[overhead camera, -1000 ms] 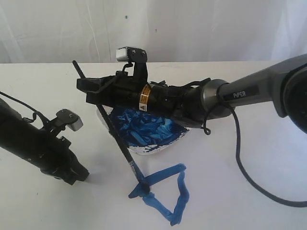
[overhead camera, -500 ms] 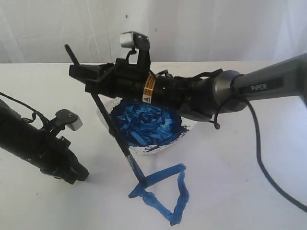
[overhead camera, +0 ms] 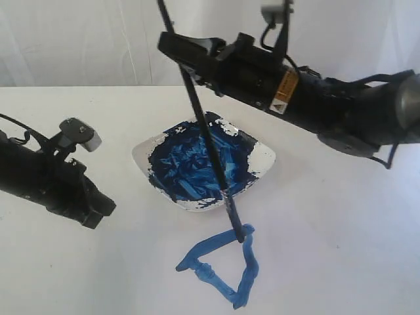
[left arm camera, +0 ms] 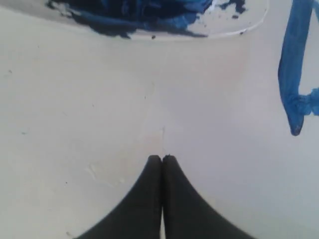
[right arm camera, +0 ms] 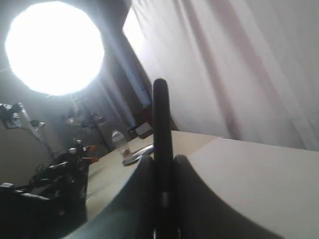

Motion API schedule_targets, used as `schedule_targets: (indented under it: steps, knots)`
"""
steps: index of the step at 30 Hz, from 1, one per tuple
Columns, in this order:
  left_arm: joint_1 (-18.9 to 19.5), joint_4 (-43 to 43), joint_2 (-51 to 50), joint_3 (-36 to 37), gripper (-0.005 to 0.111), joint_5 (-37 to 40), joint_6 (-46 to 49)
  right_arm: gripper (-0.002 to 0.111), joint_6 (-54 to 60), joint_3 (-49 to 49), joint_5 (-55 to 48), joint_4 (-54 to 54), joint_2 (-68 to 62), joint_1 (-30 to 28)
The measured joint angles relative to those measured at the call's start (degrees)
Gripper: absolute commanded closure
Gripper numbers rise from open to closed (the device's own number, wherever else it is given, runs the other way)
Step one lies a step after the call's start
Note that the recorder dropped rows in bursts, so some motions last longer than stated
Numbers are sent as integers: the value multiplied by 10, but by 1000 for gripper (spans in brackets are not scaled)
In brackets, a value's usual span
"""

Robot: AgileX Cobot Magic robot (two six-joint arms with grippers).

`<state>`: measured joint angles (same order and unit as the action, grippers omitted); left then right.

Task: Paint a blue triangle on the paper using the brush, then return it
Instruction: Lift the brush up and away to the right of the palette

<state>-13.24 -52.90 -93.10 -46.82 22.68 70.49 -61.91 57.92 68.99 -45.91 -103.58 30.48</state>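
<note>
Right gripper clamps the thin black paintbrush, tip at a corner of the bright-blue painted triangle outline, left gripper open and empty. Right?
Not quite. The left gripper is shut, not open: the left wrist view shows its fingertips pressed together, empty. The rest holds: the right gripper clamps the thin black paintbrush, tip at a corner of the bright-blue triangle outline.

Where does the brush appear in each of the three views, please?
Exterior: the brush slants from the right hand, across the dish, down to the blue triangle.
Left wrist: not in it.
Right wrist: centre, clamped in the hand.
Landmark: the dish, shared by exterior and left wrist only.
</note>
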Motion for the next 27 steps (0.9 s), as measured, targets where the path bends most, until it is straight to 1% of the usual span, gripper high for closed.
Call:
schedule_targets:
  steps: [5,9,18,27]
  knots:
    - [0,0,51,0,107,0,0,108,-11,-66,0,46,16,-46]
    - [0,0,77,0,107,1,0,108,-15,-95,0,70,27,-60]
    - [0,0,88,0,107,2,0,108,-15,-104,0,140,40,-66]
    - [0,0,88,0,107,2,0,108,-15,-104,0,162,40,-114]
